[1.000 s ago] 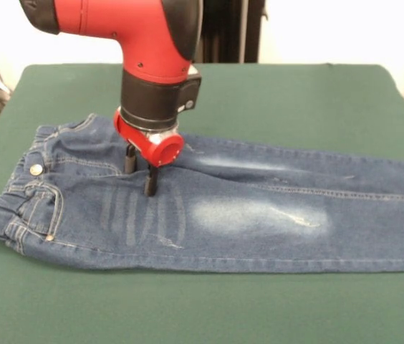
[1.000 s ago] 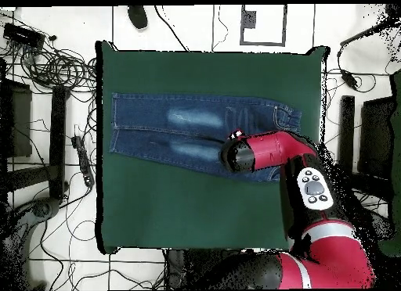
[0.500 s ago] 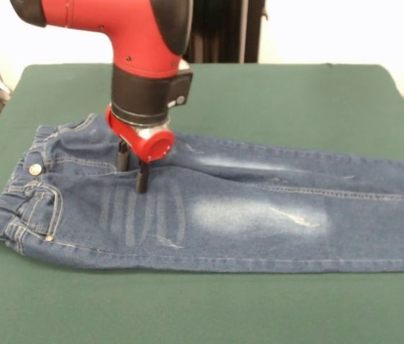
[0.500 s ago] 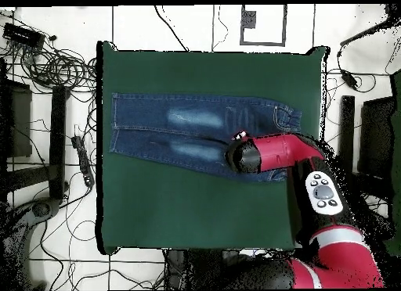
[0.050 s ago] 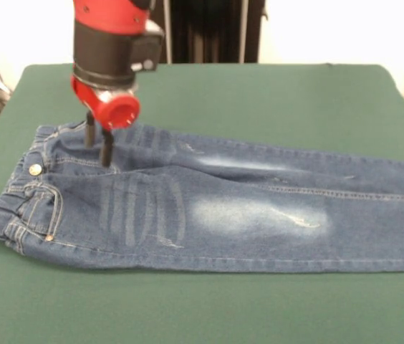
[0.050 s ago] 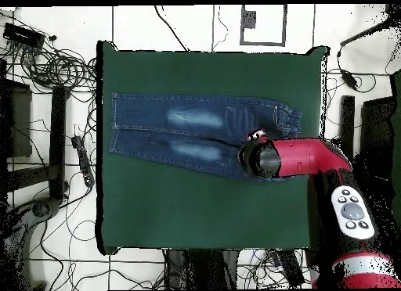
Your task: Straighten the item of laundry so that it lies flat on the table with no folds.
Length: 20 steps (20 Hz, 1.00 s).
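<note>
— Table first: what is shown?

— Dark green felt-covered rectangular table with rounded corners is seen filling most of both views. Cables and dark equipment are scattered on the pale tiled floor around it in the overhead view.

— And the laundry?

— Small blue denim jeans are laid lengthwise across the table, legs side by side and stretched out, with the elastic waistband at the left in the front view and at the right in the overhead view. Faded whitish patches are seen on the thighs, and a metal button sits near the waistband. The leg ends are cut off at the right edge of the front view.

— The arm?

— The red and black robot arm is seen coming down over the waist end of the jeans. Its gripper is placed at the far upper part of the jeans, close to the waistband.

— Fingers?

— Two black fingers are held slightly apart, tips above the denim; nothing is pinched between them.
</note>
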Each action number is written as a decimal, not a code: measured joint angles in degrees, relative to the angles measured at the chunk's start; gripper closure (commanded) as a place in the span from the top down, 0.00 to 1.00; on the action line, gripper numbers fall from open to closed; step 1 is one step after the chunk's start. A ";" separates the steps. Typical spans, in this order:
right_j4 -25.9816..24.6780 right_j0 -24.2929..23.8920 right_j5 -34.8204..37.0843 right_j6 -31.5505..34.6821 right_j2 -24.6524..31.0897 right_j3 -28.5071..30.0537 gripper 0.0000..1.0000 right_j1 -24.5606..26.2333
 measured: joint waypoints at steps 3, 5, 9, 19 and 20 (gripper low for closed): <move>0.05 0.06 0.02 0.00 0.01 0.05 1.00 -1.78; 0.02 0.18 0.02 0.00 0.00 0.05 1.00 -2.43; -0.06 0.49 -0.48 0.00 -0.04 0.08 1.00 -1.89; -0.66 1.05 -3.87 0.00 -0.66 0.05 1.00 2.72; -0.96 1.17 -4.14 0.00 -1.01 0.06 1.00 3.35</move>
